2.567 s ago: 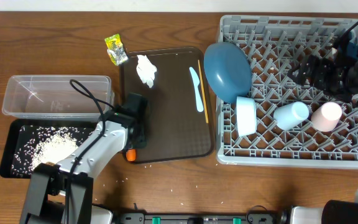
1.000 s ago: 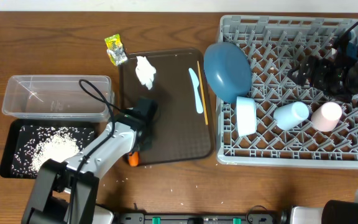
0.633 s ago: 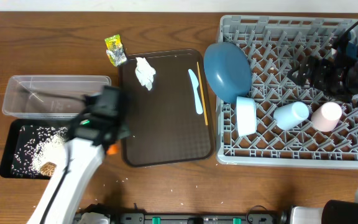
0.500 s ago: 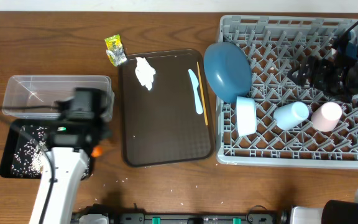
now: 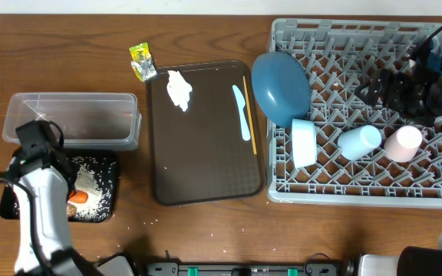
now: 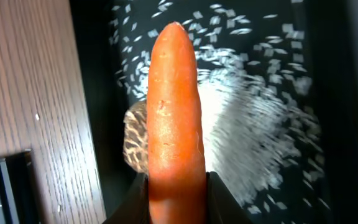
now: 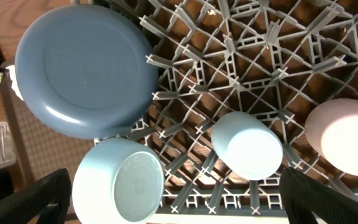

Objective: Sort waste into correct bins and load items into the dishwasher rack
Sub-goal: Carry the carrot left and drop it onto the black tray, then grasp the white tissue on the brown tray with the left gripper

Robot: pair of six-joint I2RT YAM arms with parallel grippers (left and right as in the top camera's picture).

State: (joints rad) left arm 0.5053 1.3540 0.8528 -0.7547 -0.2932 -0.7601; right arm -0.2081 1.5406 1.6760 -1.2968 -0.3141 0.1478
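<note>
Swung left since the earlier overhead view, off the brown tray (image 5: 206, 153) and across to the black tray (image 5: 110, 201), taking the carrot (image 6: 174, 112) along. Left hand (image 6: 176, 190) clamped on the carrot's thick end, with the tip pointing away from the wrist camera. Carrot held just above the tray, over the scattered rice (image 6: 247, 130) and beside a brown lump (image 6: 134, 146), seemingly not yet lying on the tray floor. Step in hand, by the look of it: binning the carrot with the food scraps. Next, probably: spreading the fingers to drop it onto the rice, then lifting clear without dragging grains over the rim. Left arm stretched along the left edge of the worktop (image 5: 52, 46), wrist bent down over the tray, just in front of the clear tub (image 5: 71, 119). Still to sort: wrapper (image 5: 142, 60) on the bare wood, tissue (image 5: 179, 87) on the brown tray. Still to load: knife (image 5: 242, 110) and chopstick (image 5: 250, 115), side by side near that tray's right edge. Already in the rack (image 5: 344, 38): plate (image 5: 281, 84), bowl (image 5: 304, 142), blue cup (image 5: 359, 140), pink cup (image 5: 403, 142). Right hand (image 5: 394, 88) poised above the rack's right half, fingers wide apart and holding nothing.
</note>
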